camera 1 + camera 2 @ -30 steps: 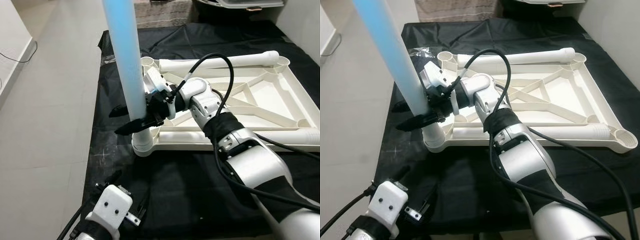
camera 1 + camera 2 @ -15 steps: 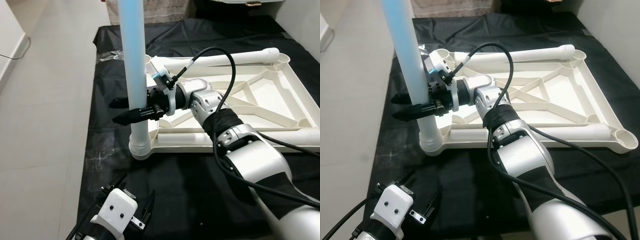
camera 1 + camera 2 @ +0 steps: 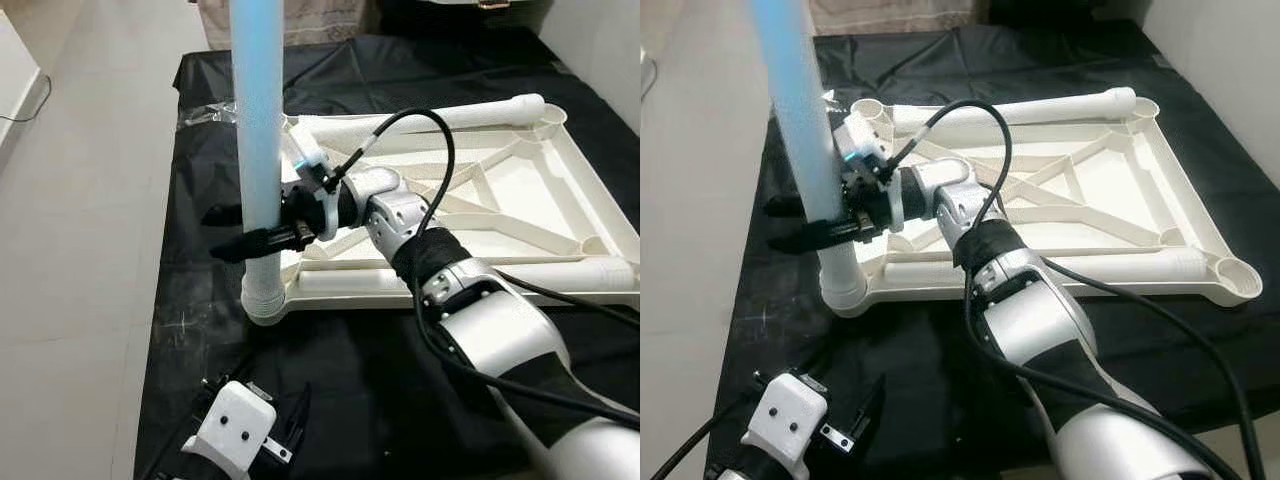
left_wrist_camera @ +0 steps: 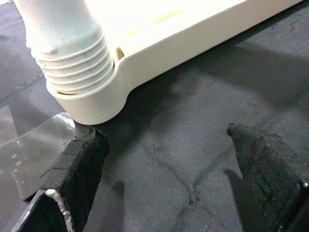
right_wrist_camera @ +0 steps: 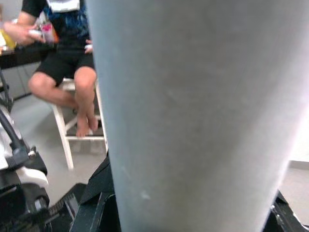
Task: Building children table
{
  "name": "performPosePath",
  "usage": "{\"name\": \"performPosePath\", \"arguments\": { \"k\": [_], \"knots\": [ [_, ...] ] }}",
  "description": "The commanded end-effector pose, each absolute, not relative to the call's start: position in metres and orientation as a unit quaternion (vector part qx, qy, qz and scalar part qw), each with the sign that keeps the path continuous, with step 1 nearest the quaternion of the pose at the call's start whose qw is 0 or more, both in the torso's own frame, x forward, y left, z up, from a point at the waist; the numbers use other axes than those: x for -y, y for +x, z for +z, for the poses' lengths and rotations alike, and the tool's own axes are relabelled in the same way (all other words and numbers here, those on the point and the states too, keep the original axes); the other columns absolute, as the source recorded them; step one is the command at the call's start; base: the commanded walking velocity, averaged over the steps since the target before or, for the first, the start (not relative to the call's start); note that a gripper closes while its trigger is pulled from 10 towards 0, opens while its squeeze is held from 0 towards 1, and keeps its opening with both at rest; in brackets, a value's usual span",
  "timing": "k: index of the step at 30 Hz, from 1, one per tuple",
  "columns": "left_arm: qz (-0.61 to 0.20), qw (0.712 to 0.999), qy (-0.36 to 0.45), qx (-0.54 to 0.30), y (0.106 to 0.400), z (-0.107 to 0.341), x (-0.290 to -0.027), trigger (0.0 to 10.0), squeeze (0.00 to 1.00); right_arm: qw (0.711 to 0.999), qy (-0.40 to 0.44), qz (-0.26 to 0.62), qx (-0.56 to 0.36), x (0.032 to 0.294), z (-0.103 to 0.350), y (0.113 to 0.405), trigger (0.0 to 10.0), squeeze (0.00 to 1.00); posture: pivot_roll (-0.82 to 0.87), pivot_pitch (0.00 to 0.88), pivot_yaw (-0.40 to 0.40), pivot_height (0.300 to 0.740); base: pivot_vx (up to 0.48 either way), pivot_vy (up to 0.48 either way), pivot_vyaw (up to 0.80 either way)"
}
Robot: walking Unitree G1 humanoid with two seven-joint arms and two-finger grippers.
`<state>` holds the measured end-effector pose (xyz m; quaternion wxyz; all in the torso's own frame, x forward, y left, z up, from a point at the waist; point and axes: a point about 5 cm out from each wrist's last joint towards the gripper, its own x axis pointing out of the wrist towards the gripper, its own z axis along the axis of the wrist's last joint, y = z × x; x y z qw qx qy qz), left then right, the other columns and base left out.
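Note:
An upside-down white table top (image 3: 540, 190) lies on a black cloth (image 3: 350, 380). A pale table leg (image 3: 257, 120) stands upright in the near-left corner socket (image 3: 262, 300), its threaded end showing in the left wrist view (image 4: 72, 53). My right gripper (image 3: 211, 234) is shut on the table leg a little above the socket, and the leg (image 5: 193, 111) sits close up between its fingers (image 5: 96, 198). Two more legs lie on the table top, one along the far edge (image 3: 430, 113) and one along the near edge (image 3: 480, 277). My left gripper (image 4: 164, 134) hangs open low over the cloth, just in front of the socket.
Tiled floor (image 3: 80, 250) runs along the left of the cloth. Clear plastic wrap (image 3: 212, 112) lies by the far-left corner. A person sits on a white stool (image 5: 72, 77) in the right wrist view. A wall (image 3: 610, 40) stands at the far right.
The leg went from leaning to upright in the corner socket, with my right gripper still holding it. The camera has shifted a little. My left gripper stays low and open.

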<state>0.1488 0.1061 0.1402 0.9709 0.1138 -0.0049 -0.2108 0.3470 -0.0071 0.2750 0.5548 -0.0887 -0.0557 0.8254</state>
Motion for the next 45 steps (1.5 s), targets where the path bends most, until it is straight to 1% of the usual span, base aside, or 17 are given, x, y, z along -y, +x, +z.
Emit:
{"name": "performPosePath", "arguments": {
  "k": [1, 8, 12, 13, 14, 15, 16, 17, 18, 19, 21, 24, 26, 32, 38, 40, 45],
  "knots": [
    [-0.216, 0.970, 0.113, -0.001, 0.146, 0.138, -0.106, 10.0, 0.00, 0.539, -0.116, 0.834, -0.023, 0.006, 0.239, 0.343, 10.0, 0.00, 0.08, 0.264, -0.066, 0.740, 0.000, 0.000, 0.00],
    [-0.215, 0.970, 0.115, -0.001, 0.147, 0.138, -0.107, 10.0, 0.00, 0.532, -0.143, 0.834, -0.035, 0.003, 0.235, 0.342, 10.0, 0.00, 0.08, 0.265, -0.062, 0.740, 0.000, 0.000, 0.00],
    [-0.215, 0.970, 0.115, -0.001, 0.148, 0.138, -0.106, 10.0, 0.00, 0.554, -0.157, 0.817, -0.038, 0.001, 0.230, 0.345, 10.0, 0.00, 0.08, 0.265, -0.063, 0.740, 0.000, 0.000, 0.00],
    [-0.215, 0.970, 0.116, 0.000, 0.148, 0.138, -0.106, 10.0, 0.00, 0.579, -0.155, 0.800, -0.041, -0.001, 0.226, 0.347, 10.0, 0.00, 0.08, 0.265, -0.063, 0.740, 0.000, 0.000, 0.00],
    [-0.215, 0.970, 0.116, 0.000, 0.148, 0.138, -0.106, 10.0, 0.00, 0.579, -0.155, 0.800, -0.041, -0.001, 0.226, 0.347, 10.0, 0.00, 0.08, 0.265, -0.063, 0.740, 0.000, 0.000, 0.00],
    [-0.215, 0.970, 0.116, 0.000, 0.148, 0.138, -0.106, 10.0, 0.00, 0.608, -0.143, 0.779, -0.045, -0.002, 0.224, 0.350, 10.0, 0.00, 0.08, 0.265, -0.063, 0.740, 0.000, 0.000, 0.00],
    [-0.215, 0.970, 0.116, 0.000, 0.148, 0.138, -0.106, 10.0, 0.00, 0.608, -0.143, 0.779, -0.045, -0.002, 0.224, 0.350, 10.0, 0.00, 0.08, 0.265, -0.063, 0.740, 0.000, 0.000, 0.00],
    [-0.215, 0.970, 0.116, 0.000, 0.148, 0.138, -0.106, 10.0, 0.00, 0.632, -0.132, 0.762, -0.050, -0.003, 0.222, 0.352, 10.0, 0.00, 0.08, 0.265, -0.063, 0.740, 0.000, 0.000, 0.00],
    [-0.215, 0.970, 0.116, 0.001, 0.149, 0.137, -0.106, 10.0, 0.00, 0.699, -0.108, 0.705, -0.049, -0.002, 0.219, 0.361, 10.0, 0.00, 0.07, 0.264, -0.060, 0.740, 0.000, 0.000, 0.00],
    [-0.215, 0.970, 0.116, 0.001, 0.149, 0.137, -0.106, 10.0, 0.00, 0.699, -0.108, 0.705, -0.049, -0.002, 0.219, 0.361, 10.0, 0.00, 0.07, 0.264, -0.060, 0.740, 0.000, 0.000, 0.00],
    [-0.215, 0.970, 0.115, 0.001, 0.149, 0.137, -0.106, 10.0, 0.00, 0.759, -0.091, 0.643, -0.052, 0.004, 0.216, 0.370, 10.0, 0.00, 0.07, 0.264, -0.060, 0.740, 0.000, 0.000, 0.00],
    [-0.214, 0.970, 0.115, 0.001, 0.149, 0.137, -0.106, 10.0, 0.00, 0.776, -0.088, 0.622, -0.051, 0.006, 0.215, 0.373, 10.0, 0.00, 0.07, 0.264, -0.060, 0.740, 0.000, 0.000, 0.00],
    [-0.216, 0.970, 0.115, 0.001, 0.150, 0.137, -0.106, 10.0, 0.00, 0.821, -0.064, 0.565, -0.052, 0.014, 0.212, 0.381, 10.0, 0.00, 0.07, 0.264, -0.060, 0.740, 0.000, 0.000, 0.00],
    [-0.217, 0.969, 0.115, 0.001, 0.151, 0.137, -0.107, 10.0, 0.00, 0.850, -0.054, 0.522, -0.038, 0.020, 0.209, 0.385, 10.0, 0.00, 0.07, 0.265, -0.057, 0.740, 0.000, 0.000, 0.00],
    [-0.218, 0.969, 0.114, 0.000, 0.151, 0.137, -0.107, 10.0, 0.00, 0.916, -0.022, 0.400, -0.025, 0.019, 0.215, 0.394, 10.0, 0.00, 0.07, 0.265, -0.053, 0.740, 0.000, 0.000, 0.00],
    [-0.218, 0.969, 0.114, 0.000, 0.151, 0.137, -0.107, 10.0, 0.00, 0.916, -0.022, 0.400, -0.025, 0.019, 0.215, 0.394, 10.0, 0.00, 0.07, 0.265, -0.053, 0.740, 0.000, 0.000, 0.00],
    [-0.218, 0.969, 0.114, 0.000, 0.151, 0.137, -0.107, 10.0, 0.00, 0.957, -0.024, 0.288, -0.012, 0.015, 0.224, 0.400, 10.0, 0.00, 0.07, 0.265, -0.055, 0.740, 0.000, 0.000, 0.00]
  ]
}}
